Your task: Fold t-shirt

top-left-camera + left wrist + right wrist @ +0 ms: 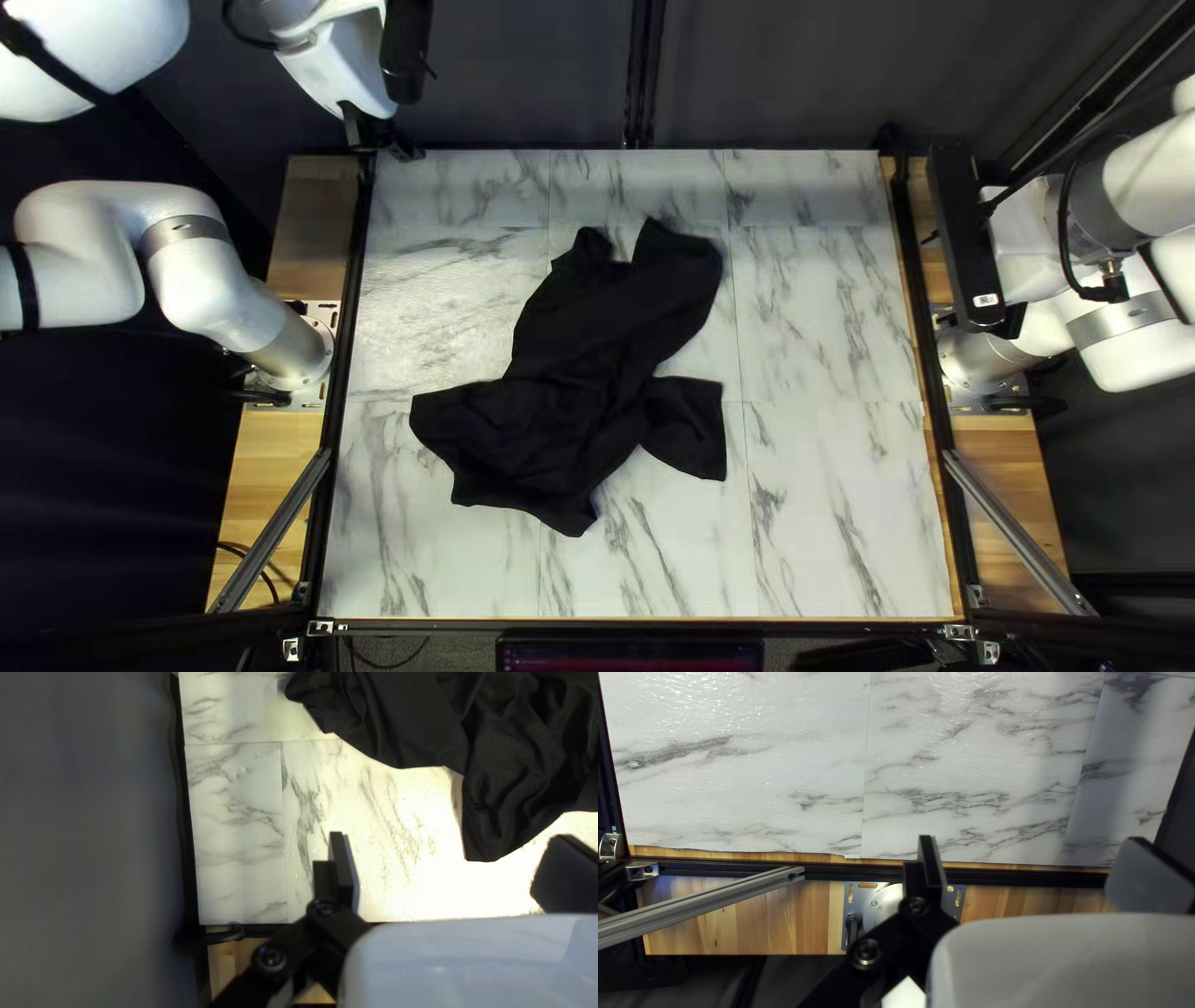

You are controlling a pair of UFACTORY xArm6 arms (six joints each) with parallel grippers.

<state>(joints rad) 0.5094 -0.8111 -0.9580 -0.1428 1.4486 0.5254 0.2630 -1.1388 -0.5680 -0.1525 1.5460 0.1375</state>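
Glare bleaches the tabletop (417, 890) in the left wrist view.

The left arm (75, 243) and the right arm (1139, 187) are formed of smooth, rounded white segments, ringed with grey metallic bands (183, 233) and crossed by black straps (25, 286). On the right arm, a black cable (1067, 218) is looped, and a long black housing (965, 237) is marked with a small white label (985, 300). Flat black fingers (342, 871) are carried on black links (299, 942), fastened with round screws (272, 957).
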